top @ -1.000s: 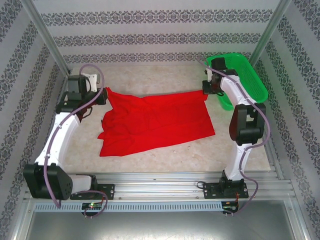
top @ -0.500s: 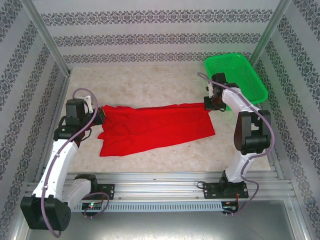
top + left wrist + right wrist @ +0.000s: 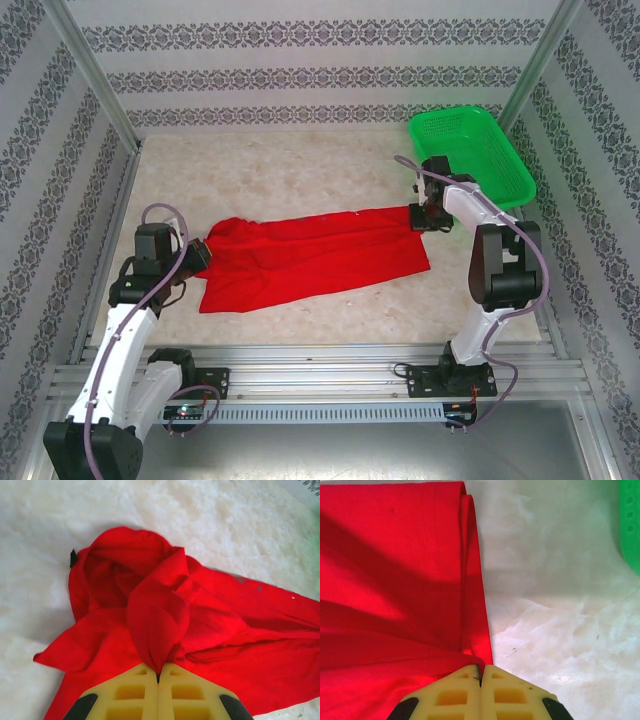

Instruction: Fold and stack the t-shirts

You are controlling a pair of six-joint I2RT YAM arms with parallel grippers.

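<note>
Top view, with both wrist views. A single red t-shirt (image 3: 315, 255) lies spread across the middle of the table (image 3: 300, 160), its long axis running from 9 to 3 o'clock. The green basket (image 3: 470, 150) stands apart from it in the 2 o'clock corner.

The left gripper (image 3: 200, 255) is clamped on a bunched wad of cloth at the shirt's 9 o'clock end. In the left wrist view its jaws meet on a puckered red tuck (image 3: 158, 672). The right gripper (image 3: 422, 215) is pinched tight on the 2 o'clock corner, and in the right wrist view it nips a doubled, hemmed edge (image 3: 480, 672).

Progress, by judgement, is early: a first fold is in hand but not laid flat, there is no compact packet, and no stack is begun (squaring, further folds and stacking are all left).

The cloth shows plain red with no print visible. It is creased along its length, crumpled at 9 o'clock and smoother toward 3 o'clock.
</note>
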